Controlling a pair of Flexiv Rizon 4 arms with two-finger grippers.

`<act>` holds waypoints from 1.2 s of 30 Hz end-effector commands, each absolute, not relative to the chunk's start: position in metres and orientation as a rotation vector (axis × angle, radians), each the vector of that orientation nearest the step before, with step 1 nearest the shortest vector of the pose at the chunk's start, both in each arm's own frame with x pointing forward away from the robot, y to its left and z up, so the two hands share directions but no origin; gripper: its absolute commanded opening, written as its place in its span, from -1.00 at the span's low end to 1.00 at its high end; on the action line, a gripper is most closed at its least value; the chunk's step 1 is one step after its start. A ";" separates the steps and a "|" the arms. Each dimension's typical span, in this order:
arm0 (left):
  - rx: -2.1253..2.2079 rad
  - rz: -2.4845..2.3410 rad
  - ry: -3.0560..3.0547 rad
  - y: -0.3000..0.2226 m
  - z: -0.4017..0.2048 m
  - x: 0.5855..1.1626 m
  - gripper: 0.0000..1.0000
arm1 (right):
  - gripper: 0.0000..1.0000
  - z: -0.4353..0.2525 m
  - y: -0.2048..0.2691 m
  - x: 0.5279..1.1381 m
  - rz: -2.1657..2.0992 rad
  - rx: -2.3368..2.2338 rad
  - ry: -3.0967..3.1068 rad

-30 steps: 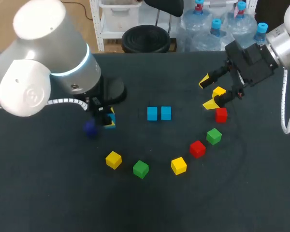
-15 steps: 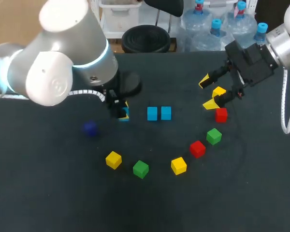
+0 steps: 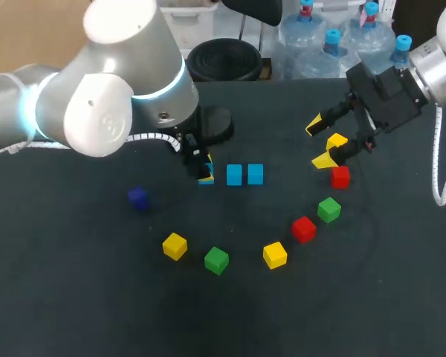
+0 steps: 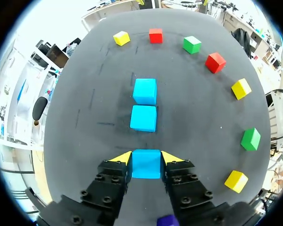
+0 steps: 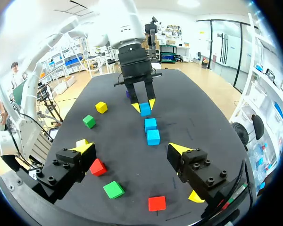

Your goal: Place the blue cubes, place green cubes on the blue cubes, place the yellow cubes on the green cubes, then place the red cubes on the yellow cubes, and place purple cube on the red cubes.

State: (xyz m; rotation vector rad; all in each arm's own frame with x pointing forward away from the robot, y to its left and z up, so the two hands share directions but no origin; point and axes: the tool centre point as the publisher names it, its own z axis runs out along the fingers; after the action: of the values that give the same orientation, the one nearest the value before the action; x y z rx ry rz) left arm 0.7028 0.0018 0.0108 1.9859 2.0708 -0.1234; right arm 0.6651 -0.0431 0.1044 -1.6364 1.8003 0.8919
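**Third blue cube closes on the blue row**

Head view: over the last second the left claw has travelled rightward across the worktop, leaving the purple cube well behind. It is now just beside the two blue cubes. The right claw has not shifted; its fingers stand apart, with a yellow cube near their tips.
Left wrist view: the left claw is clamped on the held blue cube, which lines up with the pair and sits just short of the nearer one. Whether it already touches the surface I cannot tell.
Right wrist view: the three blues form one line ahead, and nothing lies between the right claw's spread fingers.
The blue base looks nearly laid; release remains, after any last lowering, then the greens.
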 end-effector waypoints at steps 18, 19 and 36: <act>2.009 -0.129 2.056 -0.010 0.005 0.713 -1.00 | 1.00 0.104 -0.043 0.666 0.894 -1.637 1.798; 2.006 -0.129 2.057 -0.010 0.005 0.713 -1.00 | 1.00 0.104 -0.043 0.666 0.894 -1.637 1.798; 2.007 -0.138 2.056 -0.009 0.000 0.712 -1.00 | 1.00 0.104 -0.043 0.666 0.894 -1.637 1.798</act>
State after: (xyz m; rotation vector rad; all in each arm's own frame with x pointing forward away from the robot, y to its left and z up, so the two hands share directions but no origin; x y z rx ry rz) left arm 0.7099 -0.0090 0.0007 2.0035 2.0589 -0.1327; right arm 0.6651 -0.0431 0.1044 -1.6364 1.8003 0.8919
